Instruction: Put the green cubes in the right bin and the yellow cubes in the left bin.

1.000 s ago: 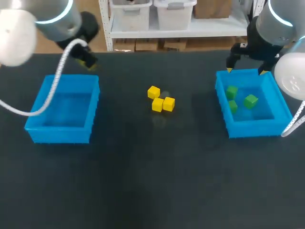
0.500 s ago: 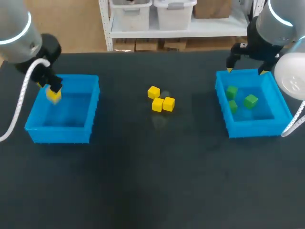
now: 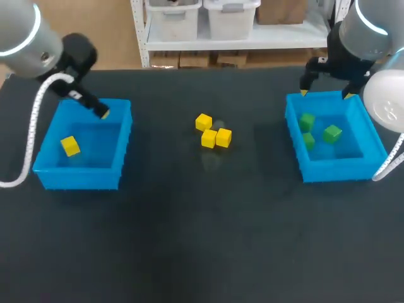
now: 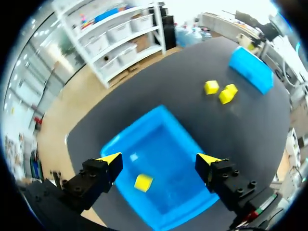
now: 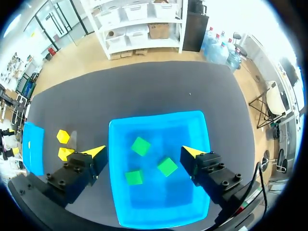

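Observation:
One yellow cube (image 3: 70,146) (image 4: 143,182) lies on the floor of the left blue bin (image 3: 120,136) (image 4: 166,142). My left gripper (image 3: 101,112) (image 4: 160,159) hangs open and empty over that bin, near its far right corner. Three more yellow cubes (image 3: 203,122) (image 3: 209,138) (image 3: 223,137) sit clustered at the table's middle. In the right blue bin (image 3: 293,136) (image 5: 159,118) lie three green cubes (image 3: 307,120) (image 3: 308,140) (image 3: 332,133). Above its far edge my right gripper (image 3: 326,93) (image 5: 144,150) stands open, holding nothing.
The black table stretches wide between the two bins and in front of them. The yellow cluster (image 4: 219,91) (image 5: 63,144) is the only loose thing between the bins.
My left gripper came over the left bin with a yellow cube, opened and let it fall inside, then drew back toward the bin's far right corner. The right arm stayed still.

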### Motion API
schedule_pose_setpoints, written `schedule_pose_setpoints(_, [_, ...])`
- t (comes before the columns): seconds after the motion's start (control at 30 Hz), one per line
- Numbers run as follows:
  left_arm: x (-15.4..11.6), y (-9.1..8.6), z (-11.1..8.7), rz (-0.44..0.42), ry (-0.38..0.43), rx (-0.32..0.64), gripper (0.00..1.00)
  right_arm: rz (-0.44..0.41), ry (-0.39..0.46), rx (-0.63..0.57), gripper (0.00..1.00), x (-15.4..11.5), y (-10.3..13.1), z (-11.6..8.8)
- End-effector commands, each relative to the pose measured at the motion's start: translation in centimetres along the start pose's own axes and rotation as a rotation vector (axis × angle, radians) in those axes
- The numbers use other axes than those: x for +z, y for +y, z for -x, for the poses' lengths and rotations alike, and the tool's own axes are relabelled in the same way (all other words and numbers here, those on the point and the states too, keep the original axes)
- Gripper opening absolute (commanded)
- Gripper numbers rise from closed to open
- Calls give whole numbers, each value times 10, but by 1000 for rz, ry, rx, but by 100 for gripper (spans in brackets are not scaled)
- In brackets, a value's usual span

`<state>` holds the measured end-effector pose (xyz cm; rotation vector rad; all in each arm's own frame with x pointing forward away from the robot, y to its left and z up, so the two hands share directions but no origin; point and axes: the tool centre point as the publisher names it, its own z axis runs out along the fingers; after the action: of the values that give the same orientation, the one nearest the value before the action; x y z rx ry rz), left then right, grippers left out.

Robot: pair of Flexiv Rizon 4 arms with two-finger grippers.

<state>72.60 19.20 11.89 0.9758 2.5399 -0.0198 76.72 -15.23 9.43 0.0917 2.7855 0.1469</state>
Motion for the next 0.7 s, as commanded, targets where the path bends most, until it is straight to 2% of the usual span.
schedule_pose_setpoints(0.03, [16, -21, 48, -47, 6, 92, 100, -2, -5, 2, 100, -1, 0, -2])
schedule_pose_setpoints(0.2, [27, -61, 85, -109, -5, 211, 100, -2, -5, 2, 100, -1, 0, -2])
schedule_pose_setpoints(0.33, [40, -93, 107, -150, 12, 258, 100, -2, -5, 2, 100, -1, 0, -2])
schedule_pose_setpoints(0.43, [52, -109, 118, -134, 60, 246, 100, -2, -5, 2, 100, -1, 0, -2])
schedule_pose_setpoints(0.7, [74, -141, 137, -158, 106, 184, 100, -2, -5, 2, 100, -1, 0, -2])
